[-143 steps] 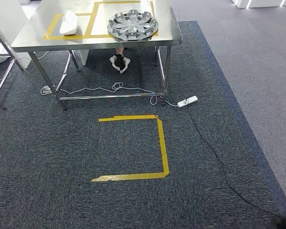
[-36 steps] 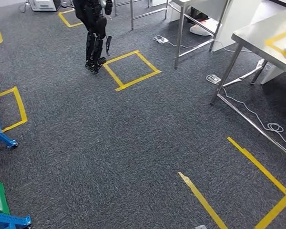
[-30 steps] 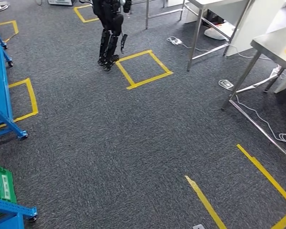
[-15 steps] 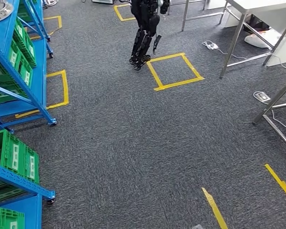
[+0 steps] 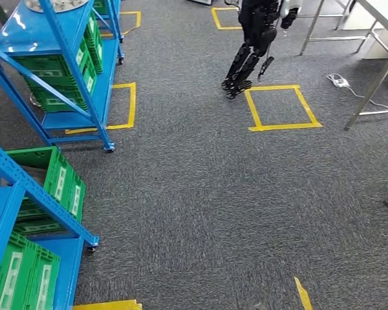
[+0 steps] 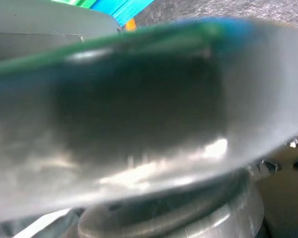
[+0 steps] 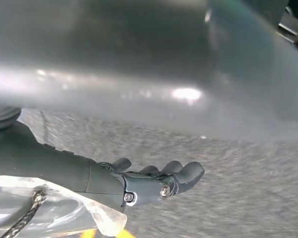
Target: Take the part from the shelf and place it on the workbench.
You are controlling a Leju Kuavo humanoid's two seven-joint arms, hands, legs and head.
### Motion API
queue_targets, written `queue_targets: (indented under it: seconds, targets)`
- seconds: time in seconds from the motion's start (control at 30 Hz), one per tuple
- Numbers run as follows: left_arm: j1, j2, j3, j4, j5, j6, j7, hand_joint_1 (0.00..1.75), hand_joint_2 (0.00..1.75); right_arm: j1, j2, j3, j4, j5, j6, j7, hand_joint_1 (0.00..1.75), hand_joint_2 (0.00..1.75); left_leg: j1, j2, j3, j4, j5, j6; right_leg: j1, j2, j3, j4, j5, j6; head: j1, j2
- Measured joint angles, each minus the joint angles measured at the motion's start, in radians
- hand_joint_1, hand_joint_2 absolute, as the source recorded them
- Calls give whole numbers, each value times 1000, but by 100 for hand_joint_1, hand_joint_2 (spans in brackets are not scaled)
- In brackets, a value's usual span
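Observation:
The rim of a silver round part lies on the top board of a blue shelf rack at the far left in the head view. A corner of the steel workbench shows at the far right, well away from the rack. In the right wrist view my right hand hangs over the grey carpet, its dark fingers stretched out and slightly curled, with nothing in them.
Green crates fill the rack's lower boards. A second blue rack with green crates stands close at the left. Another black humanoid robot stands beside a yellow tape square. Grey carpet lies between them.
The camera has turned left: the blue racks have slid in from the left and grown larger, and the other robot and the tables have shifted right.

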State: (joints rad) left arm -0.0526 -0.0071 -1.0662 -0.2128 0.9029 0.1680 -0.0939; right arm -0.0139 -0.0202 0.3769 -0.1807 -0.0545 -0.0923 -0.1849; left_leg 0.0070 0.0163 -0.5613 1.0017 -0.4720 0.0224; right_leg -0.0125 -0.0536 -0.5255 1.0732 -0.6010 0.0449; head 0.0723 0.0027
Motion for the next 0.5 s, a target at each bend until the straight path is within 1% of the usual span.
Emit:
queue_targets:
  seconds: [0.03,0.07,0.1,0.13,0.17,0.2,0.23,0.27,0.3,0.33,0.37,0.4,0.43,0.47,0.5]
  targets:
    - [-1,1,0,1,0,0,-1,0,0,0,2,2,0,-1,-1,1,0,0,-1,-13,-1,0,1,3,-1,31,-34,72,-34,1,2,0]
    - [-3,1,0,2,1,0,-2,0,0,1,3,3,0,-1,-3,2,0,0,-1,-28,-2,0,1,5,-1,45,-73,148,-63,2,3,0]
    - [-3,1,0,3,1,1,-3,0,0,1,4,4,0,-2,-5,5,0,0,-2,-44,-2,0,1,6,-1,50,-105,205,-77,2,3,0]
    - [-3,1,0,4,2,2,-4,0,0,2,6,4,0,-3,-8,9,0,0,-3,-60,-2,0,1,6,-1,53,-122,224,-68,0,3,0]
    - [-3,2,0,5,3,2,-4,0,0,1,8,5,0,-3,-11,12,0,0,-3,-76,0,0,1,6,-1,55,-117,197,-38,-2,3,0]
    - [-3,2,1,6,4,3,-5,0,0,1,10,5,0,-4,-15,15,0,0,-3,-91,2,1,1,5,-1,63,-97,139,4,-4,3,0]
    - [-3,2,1,6,5,3,-6,0,0,0,12,6,0,-5,-19,17,0,0,-2,-105,4,1,0,3,-3,84,-66,63,43,-7,2,0]
    - [-5,2,1,7,6,3,-7,0,0,-1,14,6,0,-5,-21,18,0,0,-2,-119,4,2,0,-1,-5,106,-38,-6,70,-9,2,0]
    - [-6,2,2,7,7,4,-8,0,0,-2,16,7,0,-5,-23,19,0,0,-2,-130,2,3,0,-6,-5,124,-17,-48,82,-11,2,0]
    - [-6,2,2,8,7,4,-9,0,0,-4,18,9,0,-5,-23,20,0,0,-1,-142,-1,3,2,-13,-5,135,-5,-70,83,-13,1,0]
    - [-5,2,3,9,7,4,-10,0,0,-6,21,10,0,-5,-23,21,0,0,1,-153,-5,2,6,-21,-3,129,-2,-73,83,-16,2,0]
    - [-4,3,5,10,7,4,-10,0,0,-7,25,11,-1,-5,-24,21,0,0,3,-165,-8,0,8,-28,-4,116,1,-76,86,-22,2,0]
    - [-2,4,7,12,7,4,-10,0,0,-9,28,12,-1,-5,-24,21,0,0,2,-159,-11,4,5,-34,-5,104,3,-80,89,-28,1,0]
    - [-1,5,9,13,7,4,-10,0,0,-9,31,12,-2,-5,-24,21,0,0,0,-135,-20,23,-9,-39,-6,89,7,-86,92,-34,-2,0]
    - [-1,6,11,14,7,5,-10,0,0,-9,33,12,-2,-5,-24,21,0,0,-2,-103,-37,58,-32,-43,-7,73,10,-92,94,-40,-5,0]
